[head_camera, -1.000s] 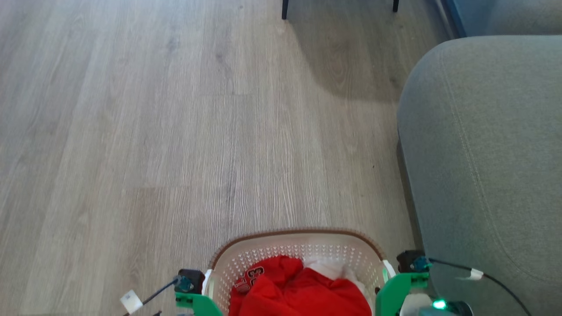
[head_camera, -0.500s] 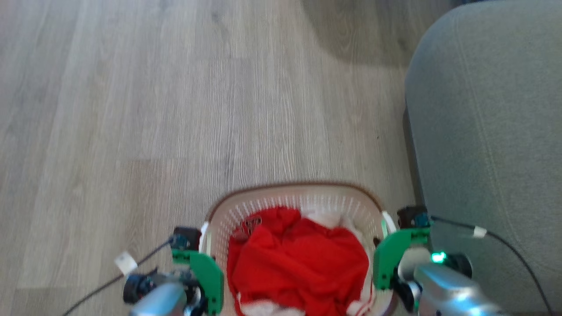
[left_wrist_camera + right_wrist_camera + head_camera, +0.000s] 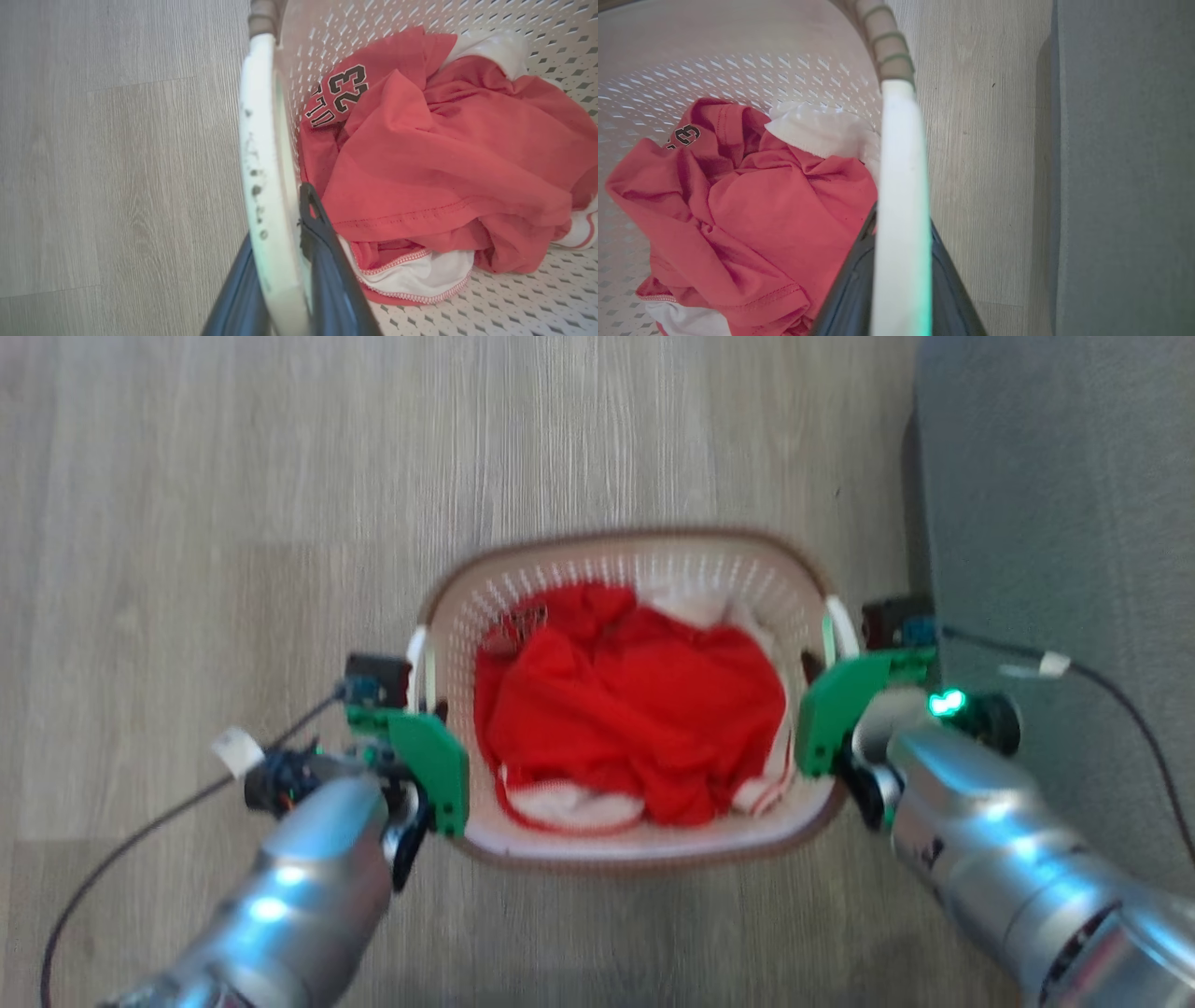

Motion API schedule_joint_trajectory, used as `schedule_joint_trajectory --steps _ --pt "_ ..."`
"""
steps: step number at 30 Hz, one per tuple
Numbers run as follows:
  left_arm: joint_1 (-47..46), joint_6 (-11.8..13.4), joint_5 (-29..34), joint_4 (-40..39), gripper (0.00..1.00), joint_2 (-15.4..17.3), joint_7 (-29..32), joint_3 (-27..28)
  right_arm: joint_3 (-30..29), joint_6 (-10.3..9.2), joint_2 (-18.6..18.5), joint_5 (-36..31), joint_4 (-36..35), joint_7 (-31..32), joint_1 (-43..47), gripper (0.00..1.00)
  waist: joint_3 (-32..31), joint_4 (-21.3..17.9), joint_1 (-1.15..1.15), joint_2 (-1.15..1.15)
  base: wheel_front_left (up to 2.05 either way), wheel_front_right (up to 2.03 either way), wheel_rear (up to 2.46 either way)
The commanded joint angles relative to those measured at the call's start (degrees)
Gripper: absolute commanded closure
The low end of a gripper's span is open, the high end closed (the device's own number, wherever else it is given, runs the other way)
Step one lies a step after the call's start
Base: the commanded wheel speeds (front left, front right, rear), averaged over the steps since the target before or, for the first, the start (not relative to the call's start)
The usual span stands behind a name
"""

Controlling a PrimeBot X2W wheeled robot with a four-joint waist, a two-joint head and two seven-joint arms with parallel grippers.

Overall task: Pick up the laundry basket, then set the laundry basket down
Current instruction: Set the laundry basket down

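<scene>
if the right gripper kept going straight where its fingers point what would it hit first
Likely the brown rim of the laundry basket: the right gripper is clamped on the white handle, which runs ahead into that rim. Beyond lies floor; depth unclear.

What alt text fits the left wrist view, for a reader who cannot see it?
The left gripper clamps the white handle of the basket, one dark finger on each side. A crumpled red jersey numbered 23 lies in the basket with white cloth; grey wood floor is at the left.
</scene>
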Motion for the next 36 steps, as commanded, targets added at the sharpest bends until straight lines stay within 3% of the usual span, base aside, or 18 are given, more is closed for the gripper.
schedule_joint_trajectory --steps 1,17,36 --pt "-2.4 0.4 0.2 0.1 1.0 1.5 -0.7 1.1 0.2 0.14 -0.2 -1.0 -0.4 -1.2 -1.3 1.0 4.0 0.2 -0.02 0.0 0.0 0.0 0.0" --pt "-17.3 0.6 1.8 0.3 1.0 1.5 -2.9 1.6 -9.3 0.14 -1.0 -11.1 0.1 -2.2 -13.5 1.0 23.7 0.9 -0.02 0.0 0.0 0.0 0.0" --pt "-20.5 1.4 2.6 -0.8 1.0 1.4 -3.2 1.0 -23.8 0.14 -0.3 -26.9 0.1 -2.2 -14.8 1.0 30.0 1.0 -0.02 0.0 0.0 0.0 0.0"
